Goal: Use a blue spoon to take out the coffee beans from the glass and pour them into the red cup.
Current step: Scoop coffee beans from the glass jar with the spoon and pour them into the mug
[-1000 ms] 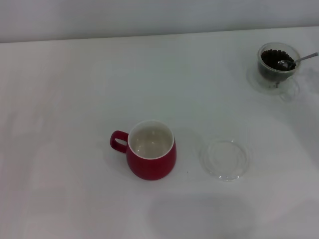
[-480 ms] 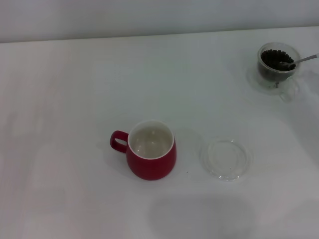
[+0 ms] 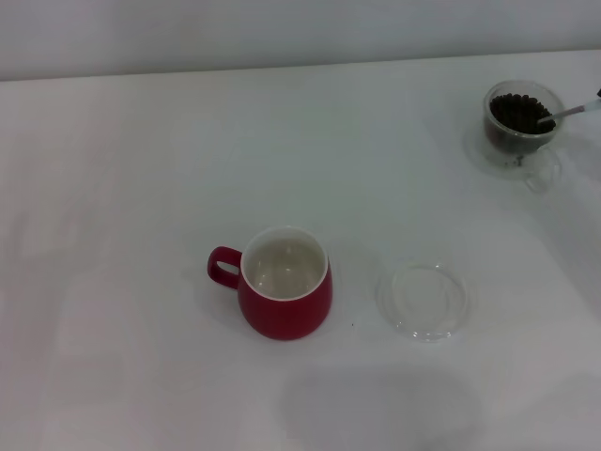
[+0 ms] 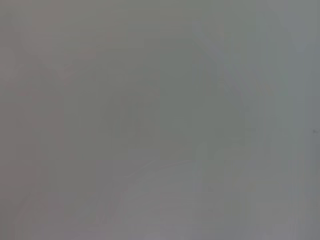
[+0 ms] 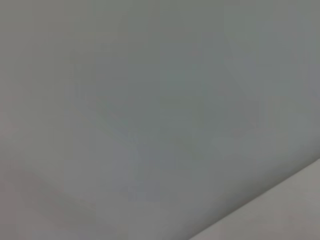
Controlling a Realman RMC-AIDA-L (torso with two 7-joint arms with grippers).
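Plain white desk [image 3: 141, 169] against a pale wall, seen from the head camera. Going left to right: nothing on the left third, and no left arm anywhere in the head view; left wrist view only a blank grey field. Near the middle, toward the robot, the red cup [image 3: 284, 282], upright, white inside empty, loop handle pointing to the robot's left. Just beside it on the right, apart from it, a flat clear glass saucer [image 3: 423, 301], nothing on it. Far back in the right corner, well apart from the cup, the glass [image 3: 522, 124], holding a heap of coffee beans [image 3: 519, 112]. Bowl of the blue spoon [image 3: 562, 115] dipped among the beans, neck leaning over the glass's right rim, long axis running rightward and slightly away, handle cut off by the picture's right edge.

No fingers of the left arm visible in any view, and impossible to say how far open either gripper is, but the right one is most likely holding the spoon handle; right wrist view likewise blank grey. Judging by where things lie: spoon handle pointing off to the robot's right, so the right arm clearly nearer; no beans moved across yet
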